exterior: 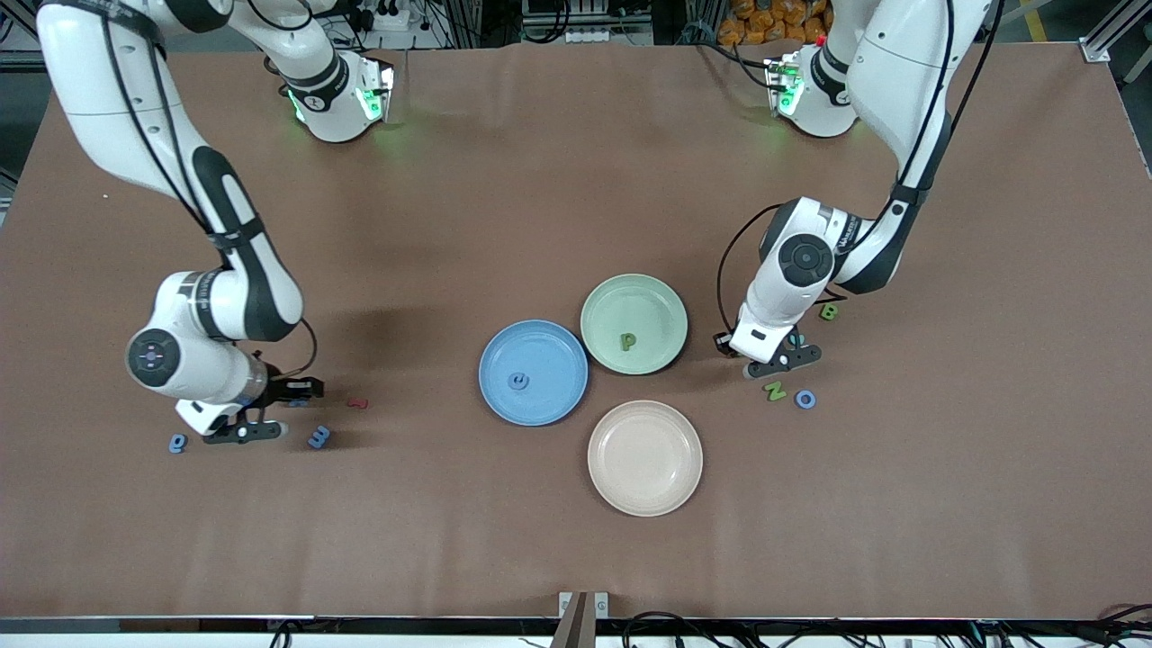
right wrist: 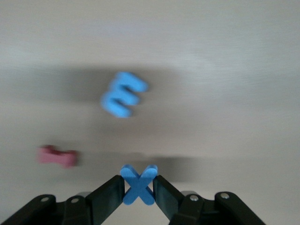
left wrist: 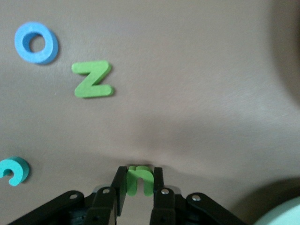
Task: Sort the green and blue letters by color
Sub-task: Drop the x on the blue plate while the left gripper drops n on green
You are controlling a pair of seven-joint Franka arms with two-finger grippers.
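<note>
My left gripper (left wrist: 139, 171) is shut on a green U (left wrist: 140, 180) low over the table, beside the green plate (exterior: 650, 304) toward the left arm's end. A green P (exterior: 627, 340) lies in that plate. A green N (left wrist: 93, 79) and a blue O (left wrist: 36, 42) lie close by, and a green B (exterior: 829, 311) lies farther from the front camera. My right gripper (right wrist: 139, 180) is shut on a blue X (right wrist: 138, 185) near the right arm's end. A blue E (right wrist: 123, 95) and a blue Q (exterior: 177, 442) lie beside it. The blue plate (exterior: 493, 358) holds a blue G (exterior: 518, 381).
A beige plate (exterior: 644, 457) sits nearer the front camera than the two other plates. A small red letter (right wrist: 57, 156) lies by the blue E. A teal letter (left wrist: 14, 170) lies next to my left gripper (exterior: 781, 360). The three plates touch or nearly touch.
</note>
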